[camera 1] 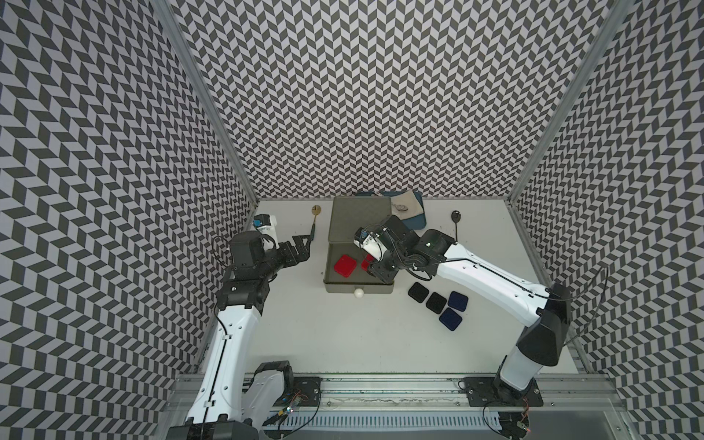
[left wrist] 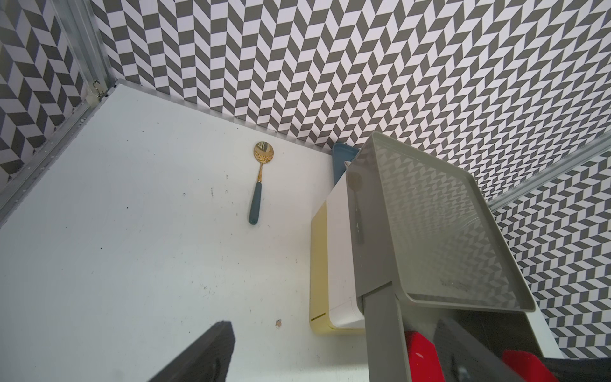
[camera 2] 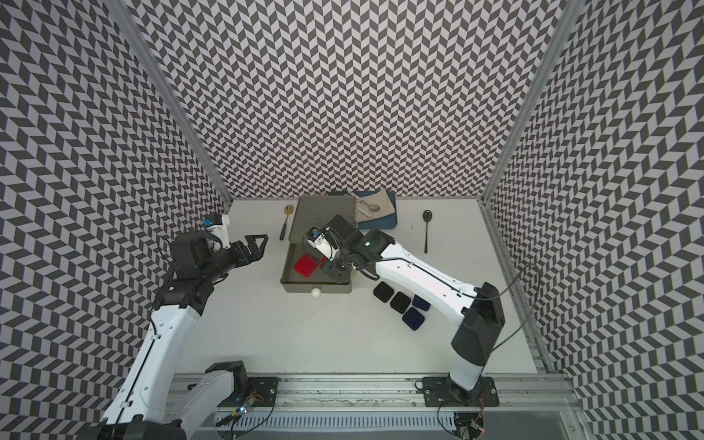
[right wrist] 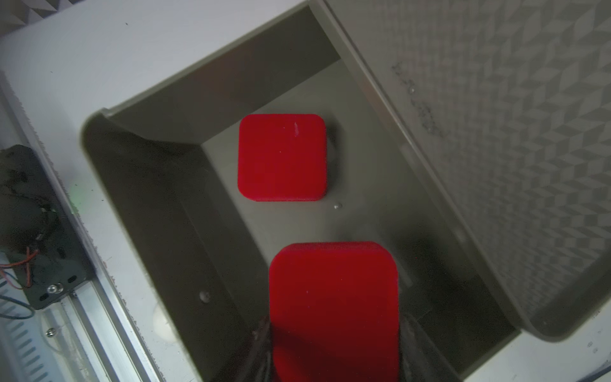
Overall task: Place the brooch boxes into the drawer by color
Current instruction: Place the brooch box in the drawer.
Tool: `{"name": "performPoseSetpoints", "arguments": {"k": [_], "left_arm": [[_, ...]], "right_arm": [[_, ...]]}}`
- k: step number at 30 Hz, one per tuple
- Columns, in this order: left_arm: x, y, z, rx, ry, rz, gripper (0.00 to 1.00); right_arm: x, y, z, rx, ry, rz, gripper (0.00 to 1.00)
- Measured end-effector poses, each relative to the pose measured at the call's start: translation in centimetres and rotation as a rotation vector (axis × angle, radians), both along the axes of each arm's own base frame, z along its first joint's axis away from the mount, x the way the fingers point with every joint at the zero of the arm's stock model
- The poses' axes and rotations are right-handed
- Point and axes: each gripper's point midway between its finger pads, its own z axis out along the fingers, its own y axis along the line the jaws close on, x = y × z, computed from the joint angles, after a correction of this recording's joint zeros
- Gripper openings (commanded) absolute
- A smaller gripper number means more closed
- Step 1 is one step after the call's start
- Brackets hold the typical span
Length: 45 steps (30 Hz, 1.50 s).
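- Hanging just above the floor of the pulled-out grey top tier, the second red box [right wrist: 334, 307] is pinched between the half-closed jaws of the right gripper [camera 1: 373, 267]. I'd say it is one release away from being placed.
- Beside it, flat on that tier's floor, lies the first red box [camera 1: 346, 265], near but apart.
- From the left wrist view the drawer [camera 1: 358, 288] shows three tiers, grey over white over pale yellow. Only the grey one is open, its white knob [camera 1: 358, 293] facing the arms.
- My reading of progress: of six boxes, one is in, one is nearly in and four are untouched. The two lower tiers are not yet opened.
- Those four sit clustered on the table [camera 1: 362, 343] to the drawer's right: two black boxes [camera 1: 418, 292] [camera 1: 436, 302] and two blue boxes [camera 1: 458, 300] [camera 1: 450, 319].
- The left gripper [camera 1: 301, 248] hovers off the drawer's left side, jaws spread fully wide and empty.
- I count three spoons: a gold spoon [camera 1: 314, 223], a black spoon [camera 1: 455, 224] and a pale spoon [camera 2: 371, 208] on the cloth [camera 2: 379, 204] in the blue tray [camera 1: 417, 223].
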Motion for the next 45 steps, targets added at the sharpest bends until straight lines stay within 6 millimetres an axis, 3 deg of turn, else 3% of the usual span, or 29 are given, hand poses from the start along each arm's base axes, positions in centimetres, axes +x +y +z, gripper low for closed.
{"name": "performPoseSetpoints", "arguments": {"k": [14, 21, 27, 38, 45], "left_arm": [[0.0, 0.0, 0.0, 0.003, -0.001, -0.001, 1.00], [0.0, 0.0, 0.0, 0.003, -0.001, -0.001, 1.00], [0.0, 0.0, 0.0, 0.005, -0.002, -0.002, 1.00], [0.0, 0.0, 0.0, 0.006, -0.002, -0.002, 1.00], [0.0, 0.0, 0.0, 0.000, 0.000, 0.000, 0.99]], "right_arm": [[0.5, 0.4, -2.8, -0.072, 0.050, -0.004, 0.53], [0.7, 0.8, -3.2, -0.078, 0.056, -0.004, 0.62], [1.1, 1.2, -2.3, -0.057, 0.043, -0.009, 0.72], [1.5, 1.2, -1.2, -0.042, 0.014, -0.024, 0.73], [1.3, 0.6, 3.0, 0.035, -0.081, -0.035, 0.66]]}}
